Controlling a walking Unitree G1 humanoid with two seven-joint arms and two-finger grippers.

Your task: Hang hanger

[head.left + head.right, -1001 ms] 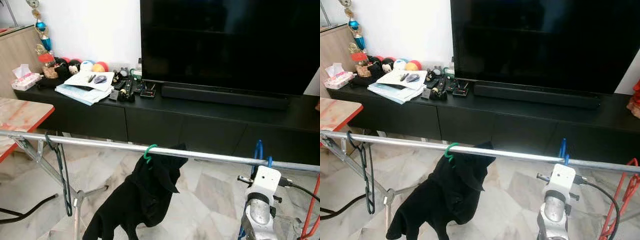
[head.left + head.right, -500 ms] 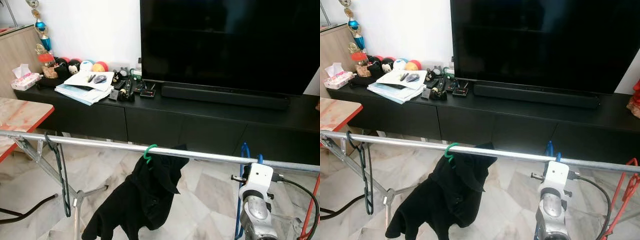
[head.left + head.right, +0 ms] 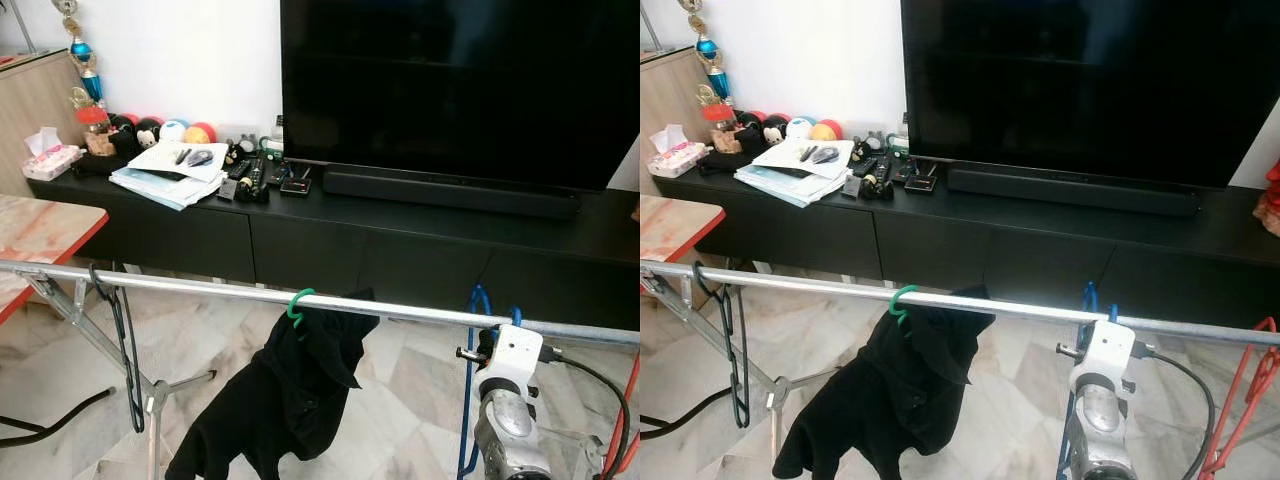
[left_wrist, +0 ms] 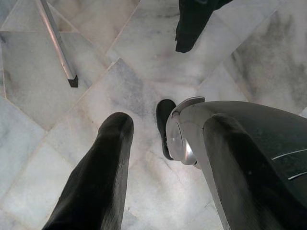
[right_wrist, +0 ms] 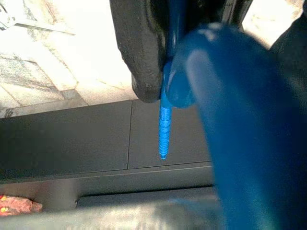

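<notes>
The blue hanger [image 3: 478, 300] was a thin plastic one, glossy, with a ribbed straight tip that showed in the right wrist view. Its hook rose just above the silver rail [image 3: 200, 287] at about four o'clock in the left eye view, and one blue leg ran down beside the right arm's white wrist toward the floor. The hook looked level with the rail, but whether it rested on the rail could not be made out. The right gripper [image 5: 168, 72] was clenched on the blue hanger, a black finger [image 5: 134, 48] pressed against the blue stem. Nearer the middle of the rail, at six o'clock, a black garment [image 3: 290, 390] hung from a green hook [image 3: 297, 302], and at nine o'clock a dark hanger [image 3: 122, 350] hung near the rack's leg. At three o'clock of the blue one, an orange hanger [image 3: 1240, 410] hung. The left gripper [image 4: 158, 139] pointed down at the marble floor [image 4: 62, 81], its fingers apart and holding nothing.
</notes>
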